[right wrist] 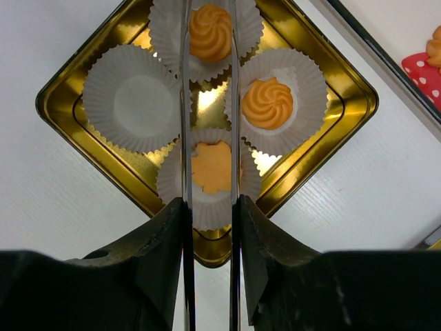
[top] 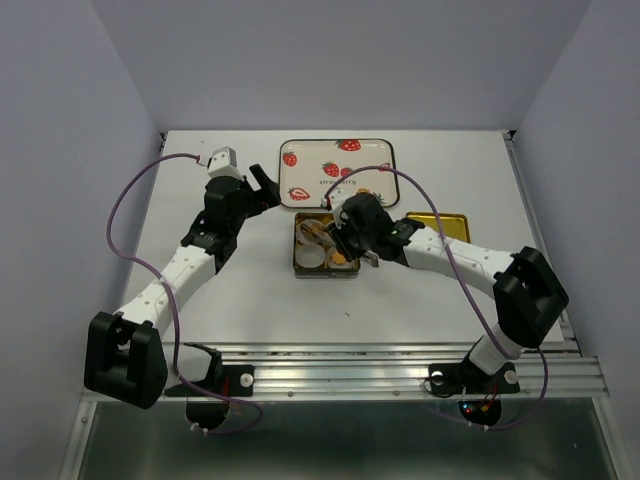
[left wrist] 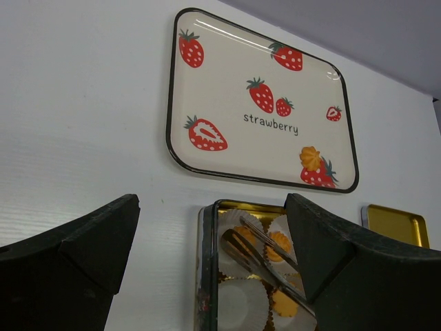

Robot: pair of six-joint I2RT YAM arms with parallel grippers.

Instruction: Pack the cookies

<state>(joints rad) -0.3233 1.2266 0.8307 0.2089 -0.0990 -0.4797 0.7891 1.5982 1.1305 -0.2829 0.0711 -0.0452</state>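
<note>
The left gripper hovers beside the strawberry tray, jaws apart and empty. We count one cookie still to pack, at the tray's 4 o'clock corner. In the gold tin, three cookies sit in paper cups; the cup at 9 o'clock is bare. The right gripper, jaws clamped on metal tongs, hangs over the tin. We judge the packing three-quarters done.

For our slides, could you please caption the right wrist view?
Right claw holds tongs over a gold tin; three paper cups hold cookies, one sits empty.
</note>
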